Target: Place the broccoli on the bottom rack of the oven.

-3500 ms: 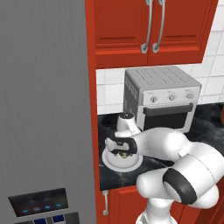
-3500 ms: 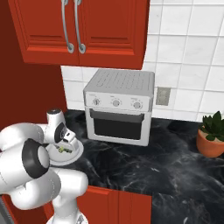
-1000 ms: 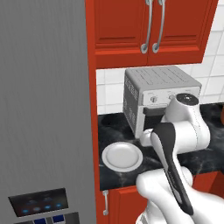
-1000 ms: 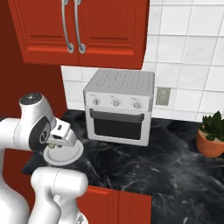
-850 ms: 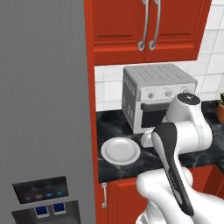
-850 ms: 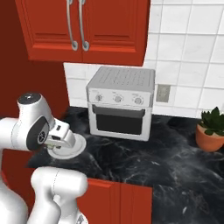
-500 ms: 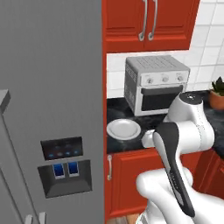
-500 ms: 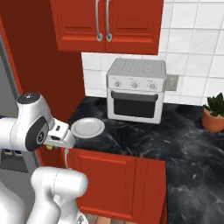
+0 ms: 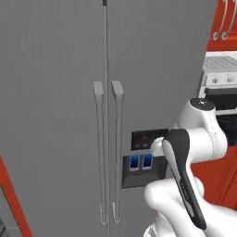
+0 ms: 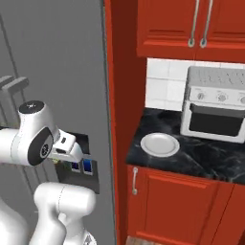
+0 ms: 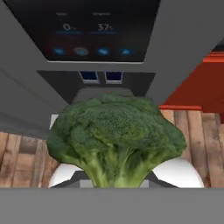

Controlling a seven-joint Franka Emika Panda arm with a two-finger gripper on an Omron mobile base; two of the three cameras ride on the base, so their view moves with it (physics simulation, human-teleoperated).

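Observation:
The broccoli [image 11: 116, 131], a dark-green floret on a pale stem, sits close before the hand camera, stem down between the jaws. My gripper [image 10: 61, 161] is shut on it and hangs low in front of the grey fridge, at the height of the dispenser panel [image 11: 85, 30]. A bit of green shows under the white hand in the right base view. In the left base view the arm's elbow [image 9: 185, 143] covers the hand. The oven and its bottom rack are out of view.
A tall grey two-door fridge [image 9: 69, 92] with paired handles [image 9: 105, 152] stands ahead. To the right are red cabinets [image 10: 167, 28] and a black counter [image 10: 210, 158] with a white plate [image 10: 160, 144] and a silver toaster oven [image 10: 215, 103]. The floor is wooden [image 11: 192, 131].
The base has backed off and swung left, so the views have shifted from the counter to the fridge. The broccoli stays in the gripper.

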